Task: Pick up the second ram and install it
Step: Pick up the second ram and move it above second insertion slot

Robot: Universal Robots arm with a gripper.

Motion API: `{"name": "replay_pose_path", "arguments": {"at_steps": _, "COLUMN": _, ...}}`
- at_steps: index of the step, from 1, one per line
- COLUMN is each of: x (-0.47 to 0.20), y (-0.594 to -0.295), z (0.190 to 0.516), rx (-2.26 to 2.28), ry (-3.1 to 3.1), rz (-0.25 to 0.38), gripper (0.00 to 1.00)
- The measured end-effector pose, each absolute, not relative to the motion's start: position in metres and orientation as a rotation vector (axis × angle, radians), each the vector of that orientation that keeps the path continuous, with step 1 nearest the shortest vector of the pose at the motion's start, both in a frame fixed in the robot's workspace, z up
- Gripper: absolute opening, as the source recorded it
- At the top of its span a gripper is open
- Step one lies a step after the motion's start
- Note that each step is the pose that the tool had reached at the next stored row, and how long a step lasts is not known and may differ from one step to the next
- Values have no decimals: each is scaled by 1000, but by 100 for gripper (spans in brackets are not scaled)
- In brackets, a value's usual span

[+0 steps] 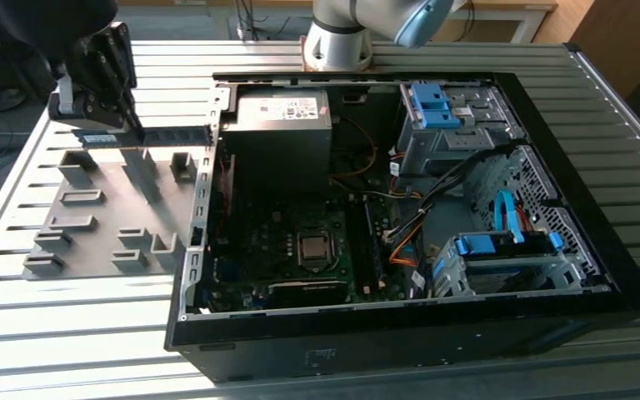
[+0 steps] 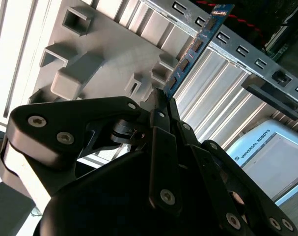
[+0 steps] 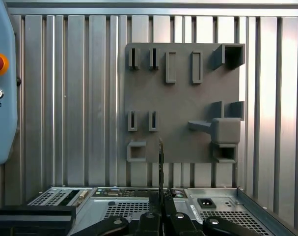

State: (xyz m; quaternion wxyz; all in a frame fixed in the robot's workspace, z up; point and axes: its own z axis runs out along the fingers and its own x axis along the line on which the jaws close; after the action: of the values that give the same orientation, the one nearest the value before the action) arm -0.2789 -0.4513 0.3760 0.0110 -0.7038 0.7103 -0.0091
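Nearest the wrist, the tool [image 2: 162, 101] is clamped shut near the middle of the second ram [image 2: 200, 39]. Its 2 fingers pinch the blue-green board, and the rest of the stick juts out free on both sides, 1 end toward the computer case [image 1: 587, 275]. In the exterior view the stick is held level, outside the case and just short of its side wall, not touching it.

Beneath the stick, beside the case, the grey slotted tray [image 1: 109, 208] lies on the ribbed tabletop [image 1: 76, 321]. The ram looks lifted clear of the tray's slots, with its lower edge above the tray end nearest the case. Farther off, inside the case, the motherboard [image 1: 297, 250] lies open to view, well apart from the stick.

By my reading the pick-up is done, since the ram is gripped and off the tray. The installing is all left. The stick is not yet over the case's opening, and I cannot tell which memory slot is free.
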Motion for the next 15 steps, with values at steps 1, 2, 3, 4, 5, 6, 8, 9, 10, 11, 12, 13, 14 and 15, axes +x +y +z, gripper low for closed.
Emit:
{"name": "replay_pose_path", "arguments": {"at_steps": 1, "x": -277, "y": -451, "z": 376, "rx": -2196, "ry": 2216, "rz": -28, "gripper": 14}}
{"name": "replay_pose_path", "arguments": {"at_steps": 2, "x": -276, "y": -451, "z": 376, "rx": -2196, "ry": 2216, "rz": -28, "gripper": 14}}
{"name": "replay_pose_path", "arguments": {"at_steps": 3, "x": -274, "y": -451, "z": 376, "rx": -2196, "ry": 2216, "rz": -28, "gripper": 14}}
{"name": "replay_pose_path", "arguments": {"at_steps": 4, "x": -272, "y": -451, "z": 376, "rx": -2196, "ry": 2216, "rz": -28, "gripper": 14}}
{"name": "replay_pose_path", "arguments": {"at_steps": 5, "x": -271, "y": -451, "z": 376, "rx": -2196, "ry": 2216, "rz": -28, "gripper": 14}}
{"name": "replay_pose_path", "arguments": {"at_steps": 6, "x": -269, "y": -451, "z": 376, "rx": -2196, "ry": 2216, "rz": -28, "gripper": 14}}
{"name": "replay_pose_path", "arguments": {"at_steps": 8, "x": -266, "y": -451, "z": 376, "rx": -2195, "ry": 2216, "rz": -28, "gripper": 14}}
{"name": "replay_pose_path", "arguments": {"at_steps": 9, "x": -264, "y": -451, "z": 376, "rx": -2196, "ry": 2216, "rz": -28, "gripper": 14}}
{"name": "replay_pose_path", "arguments": {"at_steps": 10, "x": -263, "y": -451, "z": 376, "rx": -2196, "ry": 2216, "rz": -28, "gripper": 14}}
{"name": "replay_pose_path", "arguments": {"at_steps": 11, "x": -261, "y": -451, "z": 376, "rx": -2196, "ry": 2216, "rz": -28, "gripper": 14}}
{"name": "replay_pose_path", "arguments": {"at_steps": 12, "x": -259, "y": -451, "z": 376, "rx": -2196, "ry": 2216, "rz": -28, "gripper": 14}}
{"name": "replay_pose_path", "arguments": {"at_steps": 13, "x": -258, "y": -451, "z": 376, "rx": -2196, "ry": 2216, "rz": -28, "gripper": 14}}
{"name": "replay_pose_path", "arguments": {"at_steps": 14, "x": -256, "y": -451, "z": 376, "rx": -2196, "ry": 2216, "rz": -28, "gripper": 14}}
{"name": "replay_pose_path", "arguments": {"at_steps": 15, "x": -255, "y": -451, "z": 376, "rx": -2196, "ry": 2216, "rz": -28, "gripper": 14}}
